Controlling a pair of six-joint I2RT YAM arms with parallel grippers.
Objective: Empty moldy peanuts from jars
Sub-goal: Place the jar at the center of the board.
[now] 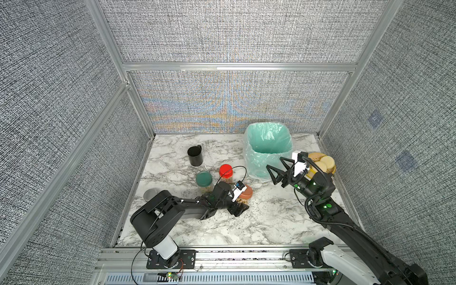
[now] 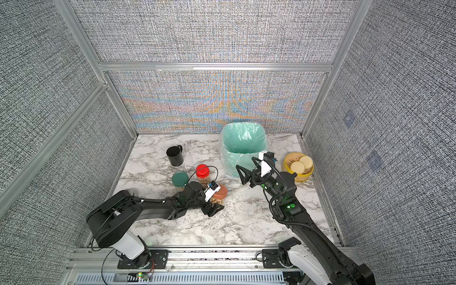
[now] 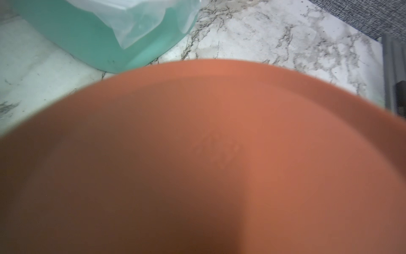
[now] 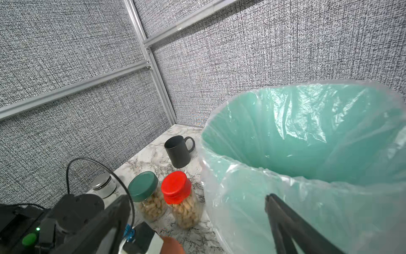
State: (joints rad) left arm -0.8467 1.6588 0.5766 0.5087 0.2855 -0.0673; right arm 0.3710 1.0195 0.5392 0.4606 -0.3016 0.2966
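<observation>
Peanuts (image 4: 186, 211) in all 3: red-lid jar (image 1: 225, 172), green-lid jar (image 1: 204, 181), terracotta-lid jar (image 1: 246, 195). 1 black mug (image 1: 195, 156) at 11 o'clock, 1 lined bin (image 1: 254, 164) at 1 o'clock. L gripper (image 1: 240, 209) clamps terracotta-lid jar; R gripper (image 1: 274, 163) agape.

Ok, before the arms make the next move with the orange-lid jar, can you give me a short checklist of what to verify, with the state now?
1. Left pincer grips the terracotta-lidded jar: cannot tell. It sits at the jar's body, but the contact is hidden.
2. That jar's lid is off for pouring: not ok. The lid is on.
3. Right pincer is free to help: ok. It is open and empty, near the bin.
4. Bin mouth is open and unobstructed: ok.
5. Red-lidded jar and green-lidded jar are upright and closed: ok.
</observation>
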